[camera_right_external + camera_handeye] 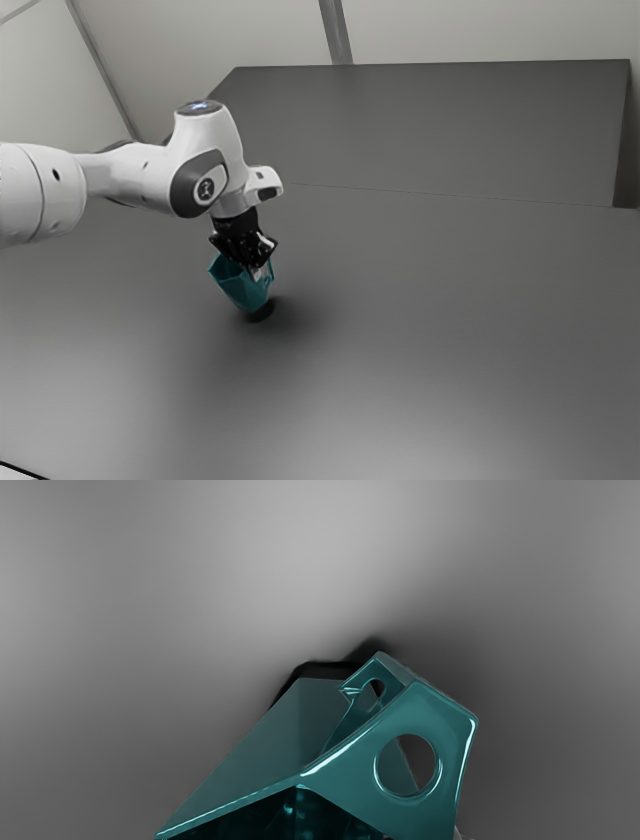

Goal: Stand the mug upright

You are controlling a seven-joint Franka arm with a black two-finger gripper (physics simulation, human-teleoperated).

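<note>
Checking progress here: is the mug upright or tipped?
Tilted: the mug leans, mouth up, toward the exterior view's left from its dark base.

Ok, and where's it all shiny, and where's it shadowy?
Exterior view: a soft dark shadow beside the mug's lower end, and a pale glow on the table toward the bottom edge; wrist view: white glints along the mug's edges, dark shading inside it.

Soft shadows, pale glare on the table [450, 320]
</note>
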